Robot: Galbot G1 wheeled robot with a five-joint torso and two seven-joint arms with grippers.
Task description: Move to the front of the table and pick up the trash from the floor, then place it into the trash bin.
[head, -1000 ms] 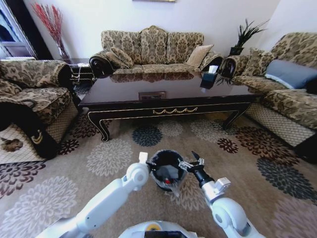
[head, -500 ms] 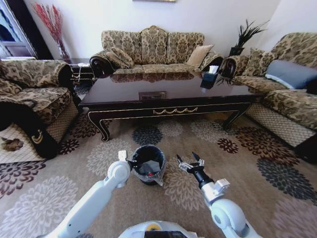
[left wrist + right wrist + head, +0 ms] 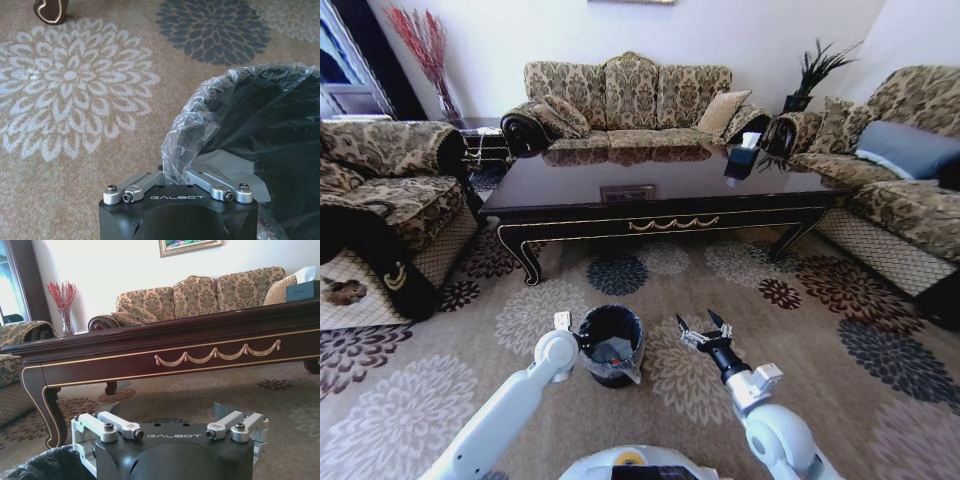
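The black trash bin with its crinkly clear liner stands on the flower-patterned floor just before me. My left gripper is shut on the left rim and liner, and its fingers pinch the plastic. Inside the bin lie a pale scrap and something with a spot of red; I take these for the trash. My right gripper hovers to the right of the bin, open and holding nothing, fingers spread wide. The dark table with gold ornament stands beyond.
Patterned sofas ring the carpet: an armchair at left, a sofa behind the table, another at right. A dark tissue box sits on the table. The bin's rim shows beside the right wrist. Open carpet lies right of the bin.
My left gripper has drawn the bin leftward, away from the right gripper, then slightly nearer to me. The right gripper stayed open and hardly moved.
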